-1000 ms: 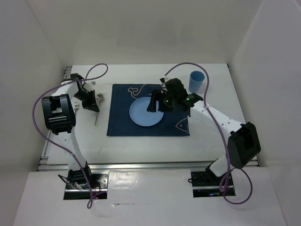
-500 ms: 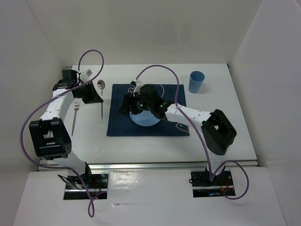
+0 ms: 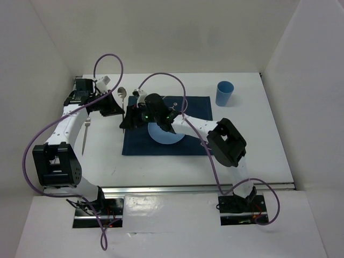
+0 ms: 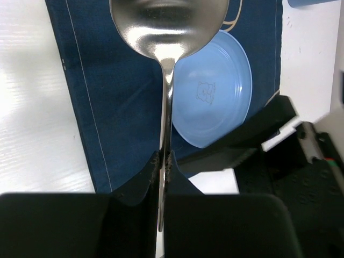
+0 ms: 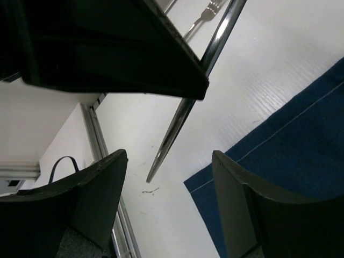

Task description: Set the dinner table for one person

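Two arms meet above the dinner table (image 3: pixel 252 150), which spans the whole work area beneath them, at the far-left corner of the navy placemat (image 3: pixel 140 144). The plate (image 3: pixel 166 137) sits mid-mat. The left gripper (image 4: pixel 164 166) is clamped on the spoon (image 4: pixel 166 32). The right gripper (image 5: pixel 167 158) stands open, jaws either side of the handle tip without touching it. Judged risk: a mistimed release drops the spoon, and a skewed closure twists it loose.
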You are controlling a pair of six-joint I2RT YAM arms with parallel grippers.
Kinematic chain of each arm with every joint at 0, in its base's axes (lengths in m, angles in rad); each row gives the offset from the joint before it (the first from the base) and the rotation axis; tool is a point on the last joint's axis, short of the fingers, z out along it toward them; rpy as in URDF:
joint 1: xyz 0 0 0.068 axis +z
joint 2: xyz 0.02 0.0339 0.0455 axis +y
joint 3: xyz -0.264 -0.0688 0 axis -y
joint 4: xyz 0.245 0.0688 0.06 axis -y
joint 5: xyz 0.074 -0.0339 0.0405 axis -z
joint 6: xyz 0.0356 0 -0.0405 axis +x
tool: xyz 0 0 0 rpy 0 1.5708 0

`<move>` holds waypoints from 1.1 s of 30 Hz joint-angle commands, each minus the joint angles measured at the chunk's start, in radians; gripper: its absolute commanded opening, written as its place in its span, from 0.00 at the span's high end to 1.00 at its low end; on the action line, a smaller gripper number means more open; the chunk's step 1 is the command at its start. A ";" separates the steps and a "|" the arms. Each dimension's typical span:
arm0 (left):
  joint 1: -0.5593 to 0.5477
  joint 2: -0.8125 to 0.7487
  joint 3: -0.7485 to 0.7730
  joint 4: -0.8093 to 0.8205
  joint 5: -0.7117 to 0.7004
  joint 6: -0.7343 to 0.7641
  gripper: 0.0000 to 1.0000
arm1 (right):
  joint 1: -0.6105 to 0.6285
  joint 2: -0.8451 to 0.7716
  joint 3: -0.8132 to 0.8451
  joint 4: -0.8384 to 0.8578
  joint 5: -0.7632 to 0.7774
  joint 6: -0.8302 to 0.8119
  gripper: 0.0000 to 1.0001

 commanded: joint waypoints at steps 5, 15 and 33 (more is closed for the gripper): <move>-0.012 -0.030 -0.011 0.051 0.033 -0.022 1.00 | 0.009 0.092 0.132 0.033 -0.017 0.008 0.38; -0.012 -0.030 -0.001 0.019 0.072 0.036 1.00 | -0.029 0.081 0.143 -0.030 0.011 0.147 1.00; 0.156 -0.050 0.173 -0.204 -0.062 0.179 0.62 | -0.529 -0.419 -0.439 -0.303 -0.522 0.183 1.00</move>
